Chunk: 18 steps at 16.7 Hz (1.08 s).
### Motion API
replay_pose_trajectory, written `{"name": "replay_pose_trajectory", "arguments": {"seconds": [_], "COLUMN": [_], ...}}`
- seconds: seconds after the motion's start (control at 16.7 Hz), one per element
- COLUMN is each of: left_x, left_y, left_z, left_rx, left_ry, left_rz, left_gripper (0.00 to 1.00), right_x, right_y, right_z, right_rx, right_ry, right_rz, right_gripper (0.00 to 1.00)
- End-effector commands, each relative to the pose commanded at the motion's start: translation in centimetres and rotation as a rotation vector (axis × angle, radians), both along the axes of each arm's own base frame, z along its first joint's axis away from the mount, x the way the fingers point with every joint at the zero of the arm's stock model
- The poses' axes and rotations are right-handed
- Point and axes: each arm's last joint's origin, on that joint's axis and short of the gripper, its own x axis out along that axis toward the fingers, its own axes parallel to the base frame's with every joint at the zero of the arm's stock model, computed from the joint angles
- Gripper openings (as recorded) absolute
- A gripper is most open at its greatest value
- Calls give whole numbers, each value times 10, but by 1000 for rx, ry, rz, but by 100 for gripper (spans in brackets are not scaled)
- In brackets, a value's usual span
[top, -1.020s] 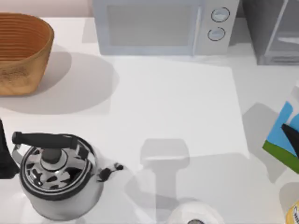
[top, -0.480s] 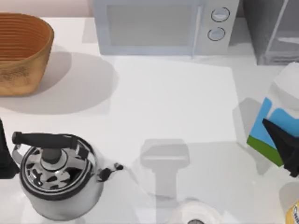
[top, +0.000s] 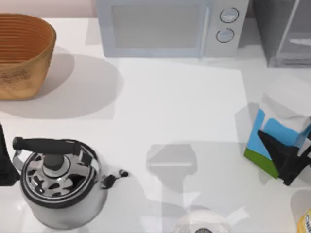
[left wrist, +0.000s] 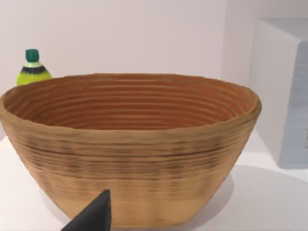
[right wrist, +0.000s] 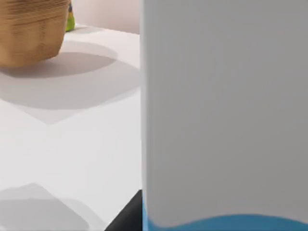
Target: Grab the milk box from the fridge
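The milk box (top: 276, 128), with a white top, light-blue sides and a green band, is held above the table at the right, outside the fridge (top: 286, 34). My right gripper (top: 286, 148) is shut on it, and a dark finger (top: 279, 155) crosses its blue side. In the right wrist view the box's white face (right wrist: 221, 96) stands very close, with a dark finger (right wrist: 127, 216) beside it. The fridge stands at the back right corner. My left arm (top: 4, 165) rests at the table's left edge, facing the basket (left wrist: 130, 144).
A pale microwave (top: 165, 29) stands at the back, left of the fridge. A woven basket (top: 22, 53) sits at the back left, with a green-capped bottle (left wrist: 32, 70) behind it. Front left stands a steel kettle (top: 60, 184). A white round object (top: 201, 224) and a yellow-labelled container (top: 305, 224) lie at the front edge.
My right gripper has carried the milk box leftward, farther into the top view from its right edge. The left arm has not moved.
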Motion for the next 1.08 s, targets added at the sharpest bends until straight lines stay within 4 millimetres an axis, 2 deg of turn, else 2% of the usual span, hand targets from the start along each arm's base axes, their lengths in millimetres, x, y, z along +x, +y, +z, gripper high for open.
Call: {"name": "replay_pose_trajectory", "arguments": {"seconds": [0.06,0.84,1.08], "left_x": [0,0,0], "left_y": [0,0,0], "left_z": [0,0,0], "left_rx": [0,0,0], "left_ry": [0,0,0], "left_rz": [0,0,0], "left_gripper": [100,100,100], "right_x": [0,0,0], "right_y": [0,0,0], "right_z": [0,0,0], "right_rx": [0,0,0], "right_ry": [0,0,0], "right_rz": [0,0,0], "right_gripper": [0,98,100]}}
